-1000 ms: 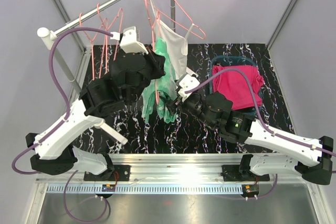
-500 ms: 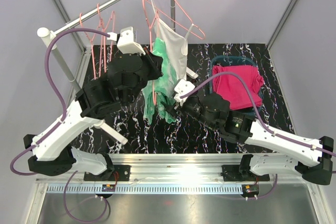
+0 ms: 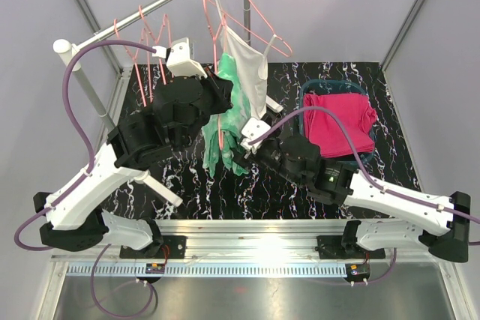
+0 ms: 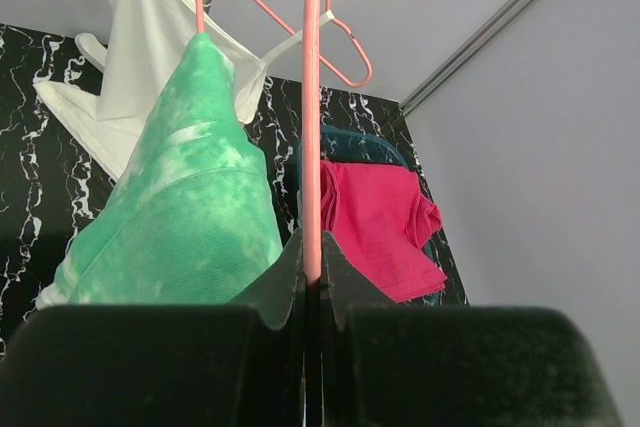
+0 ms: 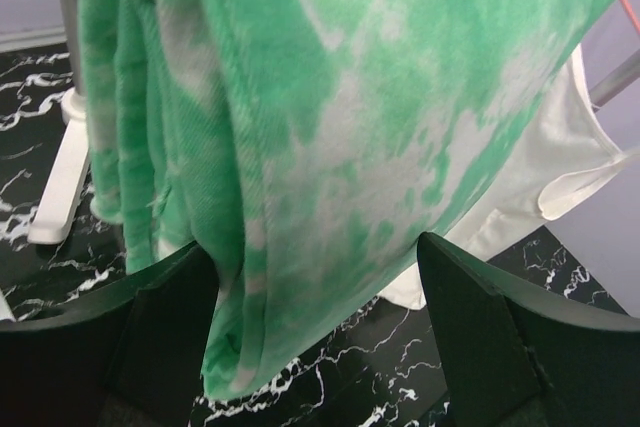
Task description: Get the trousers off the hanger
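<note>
The left gripper (image 4: 312,282) is clamped tight on the thin pink hanger (image 4: 312,97). The green and white trousers (image 4: 190,217) hang draped over that hanger, just beside the closed fingers. The right gripper (image 5: 315,252) stands open, one finger on each side of the trousers' lower folds. A white tank top (image 3: 247,61) hangs behind. Far right, the pink trousers (image 3: 337,121) lie in a teal basket (image 3: 330,85).

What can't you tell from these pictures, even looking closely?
Top view: where the left gripper clamps the hanger, hidden under the arm's black wrist.
Top view: anything under the pink trousers in the basket.
Right wrist view: the hanger's hook, cut off by the top edge.
</note>
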Motion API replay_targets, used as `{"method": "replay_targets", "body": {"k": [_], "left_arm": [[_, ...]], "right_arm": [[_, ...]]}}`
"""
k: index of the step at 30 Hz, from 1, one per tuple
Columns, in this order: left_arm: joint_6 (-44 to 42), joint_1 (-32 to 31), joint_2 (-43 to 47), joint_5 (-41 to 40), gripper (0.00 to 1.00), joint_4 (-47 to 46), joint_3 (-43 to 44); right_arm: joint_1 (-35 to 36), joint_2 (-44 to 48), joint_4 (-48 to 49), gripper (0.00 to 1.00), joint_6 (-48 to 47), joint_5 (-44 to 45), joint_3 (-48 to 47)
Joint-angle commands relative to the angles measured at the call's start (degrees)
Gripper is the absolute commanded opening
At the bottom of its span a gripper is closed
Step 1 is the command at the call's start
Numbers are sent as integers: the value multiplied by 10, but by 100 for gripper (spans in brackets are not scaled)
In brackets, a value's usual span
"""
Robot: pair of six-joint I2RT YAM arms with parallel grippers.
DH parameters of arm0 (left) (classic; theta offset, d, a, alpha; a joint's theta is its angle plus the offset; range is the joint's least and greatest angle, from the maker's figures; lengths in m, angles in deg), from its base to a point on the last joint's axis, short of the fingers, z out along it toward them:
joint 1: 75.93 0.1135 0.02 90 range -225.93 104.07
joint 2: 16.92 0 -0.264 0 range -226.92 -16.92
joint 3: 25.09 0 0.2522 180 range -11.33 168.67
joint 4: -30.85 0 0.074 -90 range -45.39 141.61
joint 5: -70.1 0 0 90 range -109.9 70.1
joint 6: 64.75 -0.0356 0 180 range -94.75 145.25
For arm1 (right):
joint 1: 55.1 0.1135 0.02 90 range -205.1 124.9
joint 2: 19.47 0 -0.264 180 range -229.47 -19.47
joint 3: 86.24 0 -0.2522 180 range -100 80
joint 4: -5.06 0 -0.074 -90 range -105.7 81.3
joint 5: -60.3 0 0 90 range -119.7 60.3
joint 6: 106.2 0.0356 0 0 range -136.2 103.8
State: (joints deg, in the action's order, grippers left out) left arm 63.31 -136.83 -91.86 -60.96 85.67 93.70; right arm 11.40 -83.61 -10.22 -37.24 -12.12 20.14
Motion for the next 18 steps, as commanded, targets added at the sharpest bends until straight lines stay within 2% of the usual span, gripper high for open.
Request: {"method": "replay_targets", "body": {"k": [1, 5, 7, 11, 15, 18], "left_arm": [[14, -4, 29, 5, 0, -102, 25], [21, -6, 28, 4, 0, -106, 22], [21, -6, 24, 0, 0, -106, 22], [19, -7, 22, -8, 0, -104, 21], [18, -7, 19, -5, 0, -103, 19], [18, -8, 15, 1, 0, -99, 20]], "right_arm": [[2, -5, 96, 86, -1, 55, 2], [2, -2, 184, 85, 6, 74, 17], [2, 0, 198, 85, 4, 68, 18], [2, -6, 187, 84, 6, 26, -4], [2, -15, 182, 82, 0, 20, -35], [2, -26, 182, 72, -19, 32, -54]]}}
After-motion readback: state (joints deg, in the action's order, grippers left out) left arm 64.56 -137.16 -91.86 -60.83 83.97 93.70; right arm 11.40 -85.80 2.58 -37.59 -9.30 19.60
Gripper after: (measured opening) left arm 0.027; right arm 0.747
